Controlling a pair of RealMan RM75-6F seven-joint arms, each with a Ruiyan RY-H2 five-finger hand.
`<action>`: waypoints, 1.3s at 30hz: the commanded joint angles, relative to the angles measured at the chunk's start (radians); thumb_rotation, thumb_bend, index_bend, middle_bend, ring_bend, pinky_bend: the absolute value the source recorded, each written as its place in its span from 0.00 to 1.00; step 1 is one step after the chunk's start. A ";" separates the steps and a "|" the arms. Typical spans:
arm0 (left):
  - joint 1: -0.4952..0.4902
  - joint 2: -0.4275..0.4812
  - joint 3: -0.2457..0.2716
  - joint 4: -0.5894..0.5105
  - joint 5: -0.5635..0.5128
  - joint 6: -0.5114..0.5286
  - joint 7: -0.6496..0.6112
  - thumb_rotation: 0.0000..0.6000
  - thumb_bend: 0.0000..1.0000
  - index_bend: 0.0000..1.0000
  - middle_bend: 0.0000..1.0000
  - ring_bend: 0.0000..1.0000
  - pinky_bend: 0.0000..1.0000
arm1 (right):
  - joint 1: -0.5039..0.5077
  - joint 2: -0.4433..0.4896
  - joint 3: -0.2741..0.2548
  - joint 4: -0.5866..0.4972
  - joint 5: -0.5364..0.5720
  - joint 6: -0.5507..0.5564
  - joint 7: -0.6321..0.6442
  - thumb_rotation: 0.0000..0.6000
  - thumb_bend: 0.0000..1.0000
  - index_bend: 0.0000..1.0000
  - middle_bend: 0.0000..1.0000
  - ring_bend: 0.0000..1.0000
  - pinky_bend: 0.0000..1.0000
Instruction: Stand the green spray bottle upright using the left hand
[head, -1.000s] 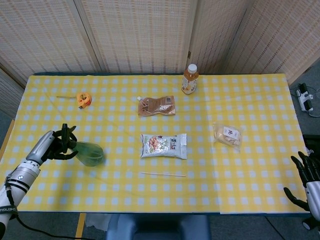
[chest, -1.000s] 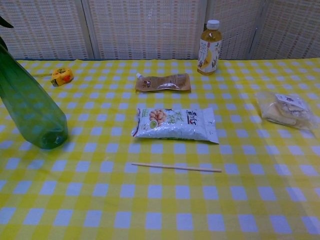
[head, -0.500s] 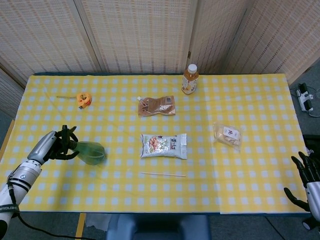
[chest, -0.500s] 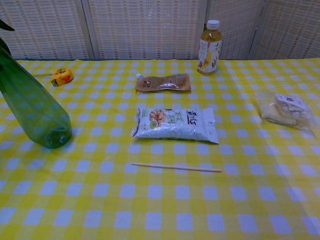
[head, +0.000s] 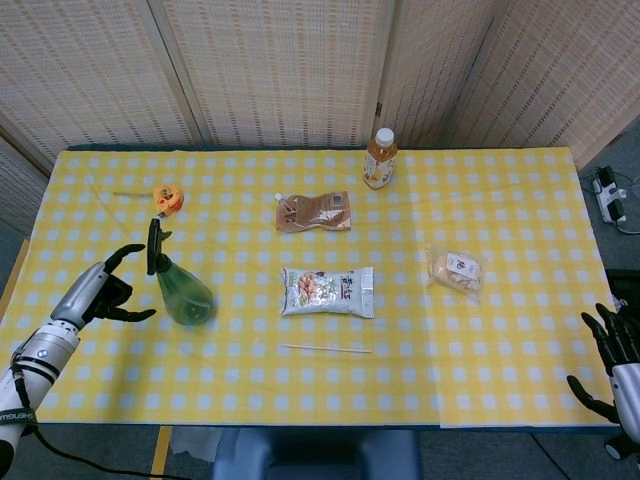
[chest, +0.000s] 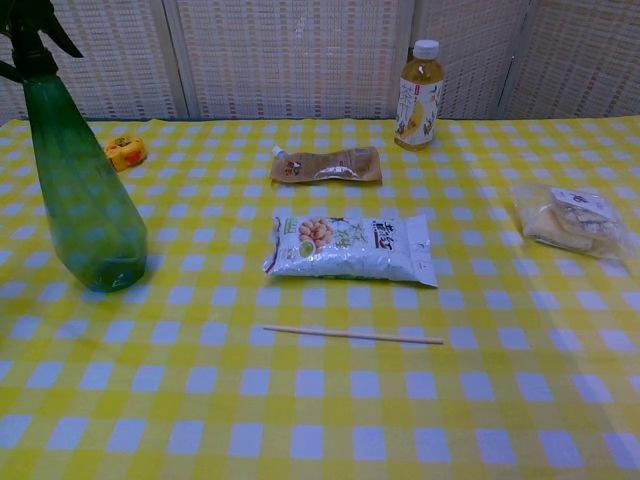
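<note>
1. At the far left, our left hand (head: 105, 295) sits just beside the green spray bottle (head: 178, 285), fingers spread wide and holding nothing; the head view shows a gap between the fingers and the bottle.
2. The green spray bottle stands on its base near the left edge of the table (head: 500, 380), its dark trigger head up and leaning slightly; in the chest view the bottle (chest: 80, 200) looks close to upright.
3. We judge the standing step essentially done. The risk from here is our own hand: if a finger clips the neck or trigger as we pull away, the tall, narrow bottle could tip.
4. A small orange object (head: 166, 198) lies behind the bottle, well apart.
5. Toward the middle we see a brown pouch (head: 314, 211), a white snack bag (head: 328, 291) and a thin wooden stick (head: 326, 348) in front of it.
6. Further right stand a yellow drink bottle (head: 380, 158) at the back and a clear packet of snacks (head: 455, 271).
7. At the far right, our right hand (head: 612, 345) hangs off the table edge, fingers apart and empty.
8. The table wears a yellow-and-white checked cloth; woven folding screens close off the back.
</note>
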 joint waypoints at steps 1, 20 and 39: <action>0.003 0.003 0.000 0.000 0.004 -0.002 -0.004 1.00 0.12 0.15 1.00 1.00 1.00 | 0.000 0.000 0.000 0.000 0.000 0.000 0.000 1.00 0.31 0.00 0.00 0.00 0.00; 0.112 -0.020 0.037 0.149 0.121 0.210 0.043 1.00 0.13 0.17 0.97 0.96 0.97 | -0.005 0.006 0.000 -0.001 -0.004 0.012 0.011 1.00 0.31 0.00 0.00 0.00 0.00; 0.403 -0.315 0.244 0.413 0.456 0.692 0.439 1.00 0.09 0.01 0.00 0.00 0.00 | 0.001 -0.009 -0.016 -0.014 -0.050 0.016 -0.030 1.00 0.30 0.00 0.00 0.00 0.00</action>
